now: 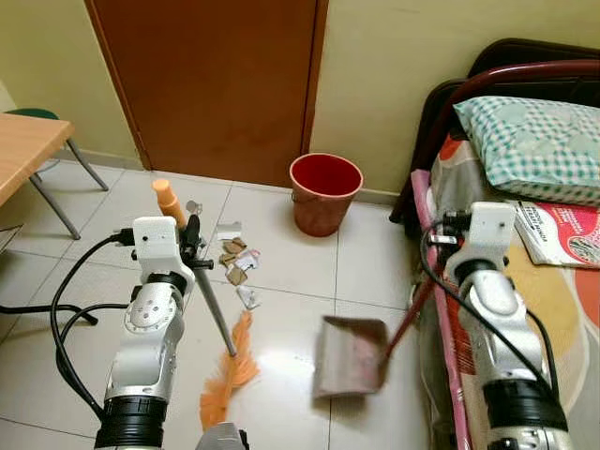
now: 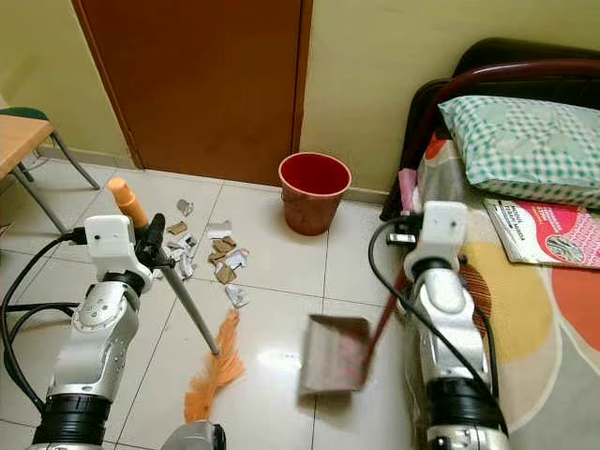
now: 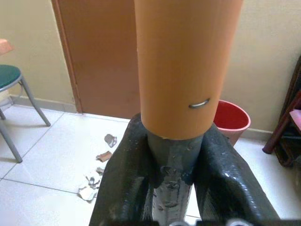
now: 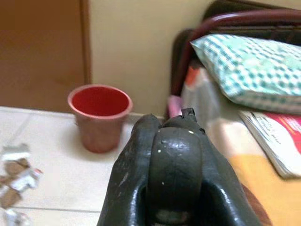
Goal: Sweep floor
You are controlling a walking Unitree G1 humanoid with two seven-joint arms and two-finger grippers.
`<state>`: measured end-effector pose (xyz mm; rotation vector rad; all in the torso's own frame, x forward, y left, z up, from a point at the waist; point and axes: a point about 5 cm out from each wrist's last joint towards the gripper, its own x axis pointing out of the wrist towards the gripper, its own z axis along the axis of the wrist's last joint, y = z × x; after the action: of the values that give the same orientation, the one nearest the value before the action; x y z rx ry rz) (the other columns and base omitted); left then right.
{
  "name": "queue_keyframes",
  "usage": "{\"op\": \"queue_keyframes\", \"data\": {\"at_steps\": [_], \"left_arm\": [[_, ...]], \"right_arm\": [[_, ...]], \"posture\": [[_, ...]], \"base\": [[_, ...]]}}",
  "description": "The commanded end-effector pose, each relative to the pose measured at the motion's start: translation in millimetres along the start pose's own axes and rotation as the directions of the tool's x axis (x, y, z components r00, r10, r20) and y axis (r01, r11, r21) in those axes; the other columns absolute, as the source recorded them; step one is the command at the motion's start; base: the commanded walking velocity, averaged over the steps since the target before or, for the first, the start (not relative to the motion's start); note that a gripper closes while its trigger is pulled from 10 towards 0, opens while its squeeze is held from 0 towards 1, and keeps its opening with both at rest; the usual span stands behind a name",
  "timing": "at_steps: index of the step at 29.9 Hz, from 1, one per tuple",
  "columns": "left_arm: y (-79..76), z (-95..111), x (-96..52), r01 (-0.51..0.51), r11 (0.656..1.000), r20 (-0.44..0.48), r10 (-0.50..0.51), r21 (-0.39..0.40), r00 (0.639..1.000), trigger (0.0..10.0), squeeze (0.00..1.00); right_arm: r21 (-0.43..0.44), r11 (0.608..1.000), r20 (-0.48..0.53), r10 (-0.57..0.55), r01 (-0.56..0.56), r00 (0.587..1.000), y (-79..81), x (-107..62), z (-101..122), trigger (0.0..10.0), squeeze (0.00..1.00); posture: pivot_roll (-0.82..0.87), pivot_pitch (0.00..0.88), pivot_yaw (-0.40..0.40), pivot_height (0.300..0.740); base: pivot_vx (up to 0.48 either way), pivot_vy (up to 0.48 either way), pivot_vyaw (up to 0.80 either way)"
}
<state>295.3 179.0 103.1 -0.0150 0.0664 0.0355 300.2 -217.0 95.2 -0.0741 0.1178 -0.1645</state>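
Head views: your left gripper point(image 1: 190, 246) clamps the broom point(image 1: 228, 373) shaft; paper scraps point(image 1: 234, 262) lie unswept at 1 o'clock from its orange bristles, so nothing is collected yet. The dustpan point(image 1: 349, 356) is blurred. Left wrist: fingers point(image 3: 123, 181) closed around grey metal, orange plastic cap. Right wrist: your right gripper point(image 4: 174, 141) closed on the dustpan's dark rounded handle; red bucket point(image 4: 99, 115) at 10 o'clock.

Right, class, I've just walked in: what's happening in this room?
A humanoid robot is sweeping. Its left gripper is shut on a broom, whose orange bristles rest on the tiles short of the paper scraps. Its right gripper holds a dustpan by its handle, beside the bed. A red bucket stands by the door.
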Motion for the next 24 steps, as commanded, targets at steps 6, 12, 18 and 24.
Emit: {"op": "queue_keyframes", "data": {"at_steps": [6,12,18,24], "left_arm": [[3.2,4.4,-1.6,0.009,1.0,0.009,-0.009,0.025,1.0,10.0,0.0],[2.1,-0.1,-12.7,0.022,0.999,-0.006,-0.022,0.043,1.0,10.0,0.0],[7.7,-16.8,-34.1,0.034,0.998,-0.065,-0.031,0.044,0.997,10.0,0.0],[6.5,-24.8,-43.7,0.085,0.996,-0.083,-0.081,0.04,0.993,10.0,0.0]], "right_arm": [[-0.052,0.999,0.064,0.013,-0.01,0.998,-5.9,2.1,5.0,10.0,0.0],[-0.053,0.997,0.051,0.062,-0.059,0.997,1.5,-8.4,-6.4,10.0,0.0],[-0.039,0.997,0.052,0.075,-0.073,0.996,6.0,-18.9,-13.1,10.0,0.0],[0.024,0.998,0.06,0.056,-0.057,0.997,9.2,-29.7,-15.5,10.0,0.0]], "posture": [[0.0,0.025,-0.049,0.74],[0.01,0.091,-0.039,0.74],[0.01,0.083,-0.022,0.74],[0.0,0.043,-0.019,0.74]], "base": [[0.0,0.0,0.0],[0.0,0.0,0.0],[0.0,0.0,0.0],[0.0,0.0,0.0]]}}
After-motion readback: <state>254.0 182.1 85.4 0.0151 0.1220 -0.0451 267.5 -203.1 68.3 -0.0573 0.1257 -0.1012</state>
